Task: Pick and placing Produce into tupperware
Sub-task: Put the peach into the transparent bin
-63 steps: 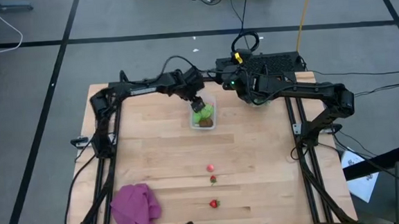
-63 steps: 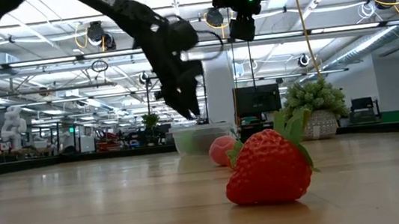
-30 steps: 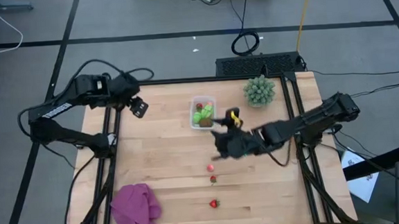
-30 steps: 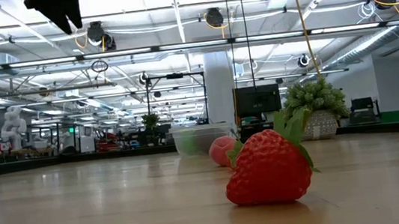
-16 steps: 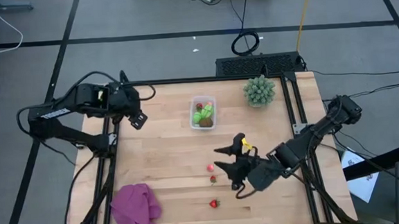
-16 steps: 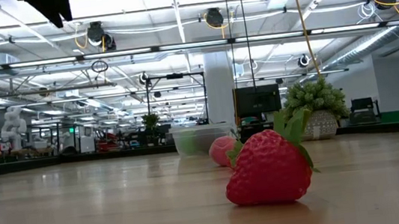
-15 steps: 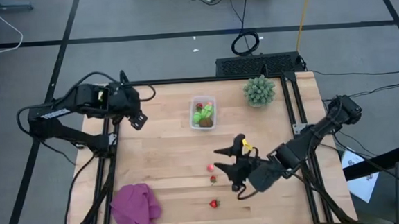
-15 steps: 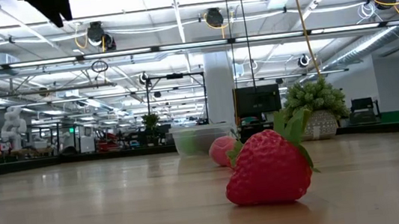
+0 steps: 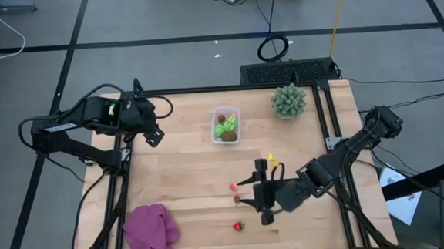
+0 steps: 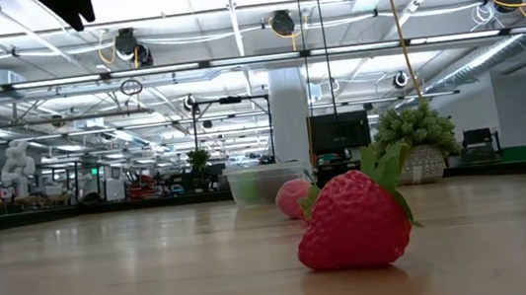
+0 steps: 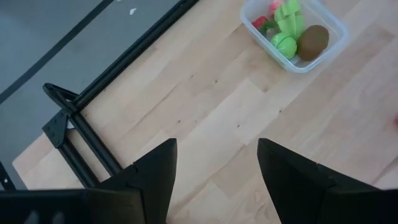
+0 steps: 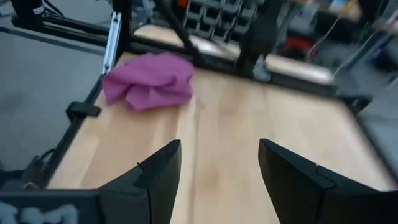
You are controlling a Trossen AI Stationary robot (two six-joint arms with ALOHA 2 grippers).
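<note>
The clear tupperware (image 9: 226, 126) sits at the table's far middle and holds two light green pieces (image 11: 286, 28), the brown kiwi (image 11: 312, 41) and a red strawberry (image 11: 260, 23). Three fruits rest on the wood: a round pink one (image 9: 234, 186), a strawberry and the nearest (image 9: 238, 226), a strawberry which looms large in the low view (image 10: 356, 221). My right gripper (image 9: 248, 194) hovers open just right of the pink fruit and the upper strawberry, fingers pointing toward the table's left. My left gripper (image 9: 152, 135) waits open above the far left part of the table, left of the tupperware (image 11: 292, 34).
A spiky pale-green plant (image 9: 288, 100) stands at the far right, beyond the tupperware. A crumpled purple cloth (image 9: 150, 231) lies at the near left corner, also seen in the right wrist view (image 12: 152, 79). Bare wood lies between the tupperware and the three fruits.
My right gripper has swung from just right of the tupperware toward the near edge, coming down beside the strawberries and turning about so its fingers point toward the table's left. My left gripper has risen and moved toward the table's left. The produce has stayed put.
</note>
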